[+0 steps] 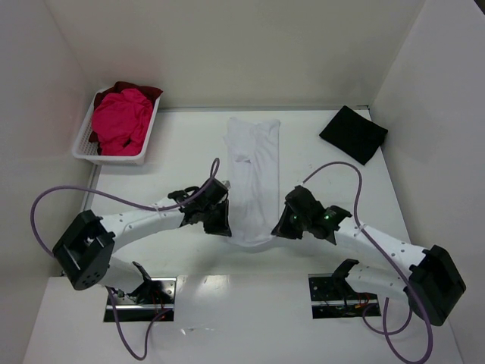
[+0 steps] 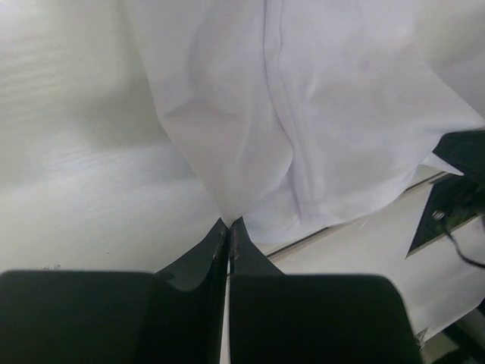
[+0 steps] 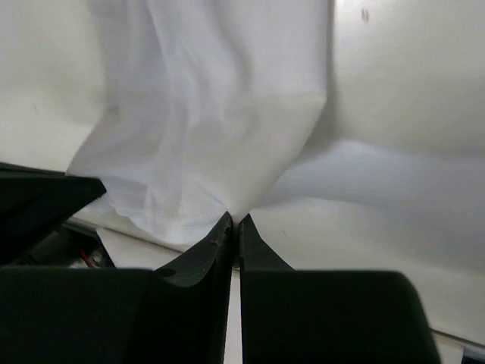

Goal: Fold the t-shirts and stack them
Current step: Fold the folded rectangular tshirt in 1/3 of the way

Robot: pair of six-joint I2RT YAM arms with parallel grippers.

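Left hand (image 2: 229, 224), right hand (image 3: 235, 220) — both pinch one white t-shirt (image 1: 254, 174).

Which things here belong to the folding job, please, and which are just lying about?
Job in hand:
- white t-shirt, pinched by left end effector and right end effector
- black t-shirt
- pink t-shirt
- dark red t-shirt

Lying about:
- white slatted basket, holding the pink and dark red ones

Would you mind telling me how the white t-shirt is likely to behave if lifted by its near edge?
Probably floppy: the white t-shirt gathers in folds toward the left pincer and right pincer. It looks thin and light, so it would likely sag between those two pinch points.
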